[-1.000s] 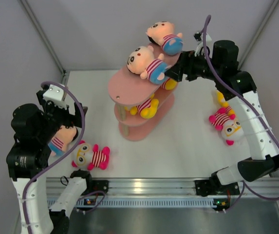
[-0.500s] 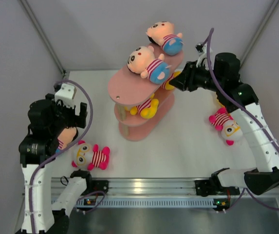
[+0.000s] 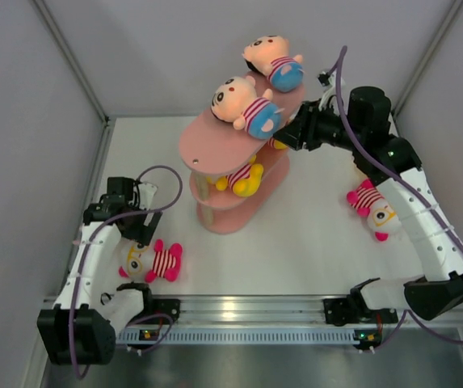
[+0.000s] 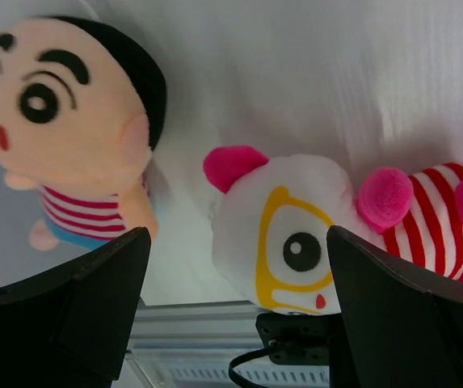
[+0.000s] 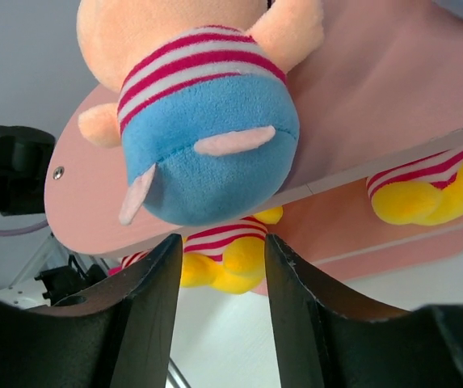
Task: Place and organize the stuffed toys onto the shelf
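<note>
The pink three-tier shelf [image 3: 207,145] stands mid-table. Two peach-headed dolls [image 3: 247,107] [image 3: 273,61] lie on its top tier. Yellow toys [image 3: 244,177] lie on the middle tier. My right gripper [image 3: 286,133] is open and empty at the top tier's right edge, just below a doll's blue bottom [image 5: 215,153]. My left gripper [image 3: 130,225] is open and empty, low over the table at the left. Before it lie a peach-headed doll [image 4: 69,121] and a pink white-faced toy [image 4: 296,234], which also shows from above [image 3: 152,260]. Another pink toy [image 3: 374,206] lies at the right.
An aluminium rail [image 3: 239,307] runs along the near table edge. Grey enclosure walls stand at the back and both sides. The left arm's purple cable [image 3: 162,174] loops toward the shelf's foot.
My left arm has come down from high up to low over the table's left side. My right gripper has shifted slightly beside the top tier.
</note>
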`<state>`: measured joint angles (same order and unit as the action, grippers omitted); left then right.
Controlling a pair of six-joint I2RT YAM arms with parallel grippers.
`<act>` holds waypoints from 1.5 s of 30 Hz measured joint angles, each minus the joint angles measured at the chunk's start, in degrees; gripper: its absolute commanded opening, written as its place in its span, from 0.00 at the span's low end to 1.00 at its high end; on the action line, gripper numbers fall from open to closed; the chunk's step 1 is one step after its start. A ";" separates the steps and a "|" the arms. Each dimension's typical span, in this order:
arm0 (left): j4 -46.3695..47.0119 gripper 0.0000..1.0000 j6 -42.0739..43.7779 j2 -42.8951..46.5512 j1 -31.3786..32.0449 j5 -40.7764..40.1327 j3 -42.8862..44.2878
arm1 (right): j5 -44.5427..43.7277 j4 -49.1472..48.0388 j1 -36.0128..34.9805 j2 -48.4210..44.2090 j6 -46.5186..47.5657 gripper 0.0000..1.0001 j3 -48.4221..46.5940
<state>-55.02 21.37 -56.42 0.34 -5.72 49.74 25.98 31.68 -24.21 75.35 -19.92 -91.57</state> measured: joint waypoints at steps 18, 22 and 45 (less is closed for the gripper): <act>0.24 0.60 9.07 -8.79 -10.75 7.17 -9.14 | -0.09 0.50 -0.02 -2.67 1.92 0.50 0.85; 0.20 0.00 9.68 -11.08 -10.75 8.00 -9.14 | -0.50 0.70 -0.02 -2.99 1.92 0.50 1.20; -1.92 0.00 7.04 3.04 -10.75 11.65 1.90 | -0.76 5.77 -0.09 -7.10 3.10 0.50 -4.63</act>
<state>-56.95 28.40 -53.39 -10.41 5.93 51.64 25.21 37.45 -24.29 68.25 -16.82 -96.20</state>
